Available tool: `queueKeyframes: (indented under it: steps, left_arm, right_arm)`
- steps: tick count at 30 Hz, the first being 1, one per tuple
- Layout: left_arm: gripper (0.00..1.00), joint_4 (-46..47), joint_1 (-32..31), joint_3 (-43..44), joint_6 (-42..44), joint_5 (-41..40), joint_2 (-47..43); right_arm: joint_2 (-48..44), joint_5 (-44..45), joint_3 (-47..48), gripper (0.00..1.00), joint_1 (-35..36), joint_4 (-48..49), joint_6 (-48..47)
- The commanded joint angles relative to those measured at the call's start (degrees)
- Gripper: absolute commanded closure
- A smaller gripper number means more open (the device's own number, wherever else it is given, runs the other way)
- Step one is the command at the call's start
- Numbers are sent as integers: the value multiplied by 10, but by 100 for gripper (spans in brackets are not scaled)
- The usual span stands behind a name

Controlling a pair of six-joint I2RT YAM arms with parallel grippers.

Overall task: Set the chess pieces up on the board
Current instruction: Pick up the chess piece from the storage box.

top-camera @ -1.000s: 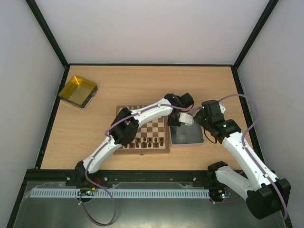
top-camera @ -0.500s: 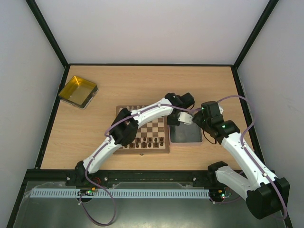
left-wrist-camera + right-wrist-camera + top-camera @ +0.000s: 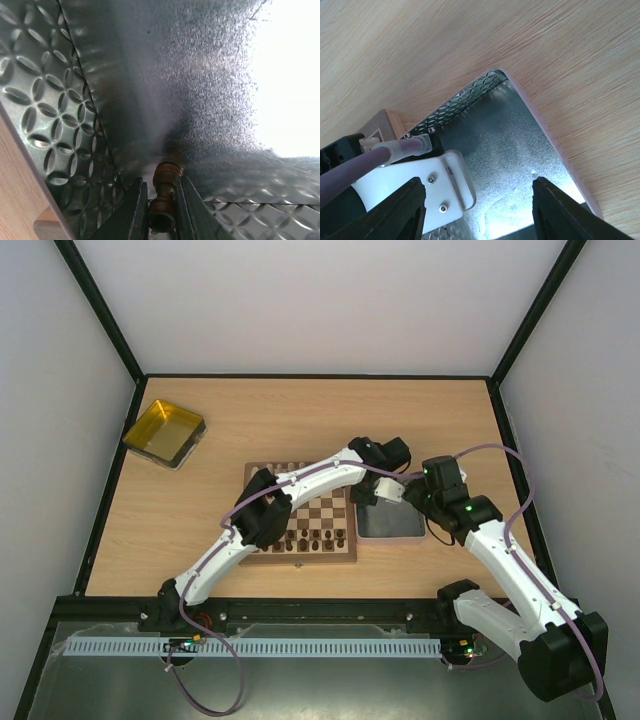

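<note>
— Where is the left tool (image 3: 161,212)?

— Down in the grey tray (image 3: 200,100), near the patterned wall on the side of the board (image 3: 300,558); its fingers are pinched close on a dark brown piece (image 3: 167,175), which lies between them with one end towards the camera; whether the piece touches the tray floor, I cannot tell.

— And the right tool (image 3: 477,210)?

— Spread wide, nothing between its fingers; it hangs over that tray, just beside the left arm's wrist.

— The rest of the set?

— Other chess pieces (image 3: 315,537) stand in the board's near rows; the left arm crosses over the far part; the board lies mid-worktop (image 3: 300,410), right beside the grey tray; a yellow tray (image 3: 165,432) sits well apart, at the far left corner.
</note>
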Motion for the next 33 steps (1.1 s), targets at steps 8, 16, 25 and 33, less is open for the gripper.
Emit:
queueKeyframes:
  steps: [8, 16, 25, 33]
  left_arm:
    - [98, -25, -9, 15, -11, 8, -24]
    - [98, -18, -9, 15, -24, 26, -60]
    - [98, -30, -6, 19, -41, 25, -89]
    - [98, -86, 14, 48, -73, 33, -163]
  right_arm:
    - [-5, 11, -3, 43, -4, 7, -3]
    - [-3, 23, 5, 42, -6, 3, -9]
    - [-10, 40, 13, 43, -6, 2, -12]
    - [-30, 41, 16, 43, -5, 5, -18]
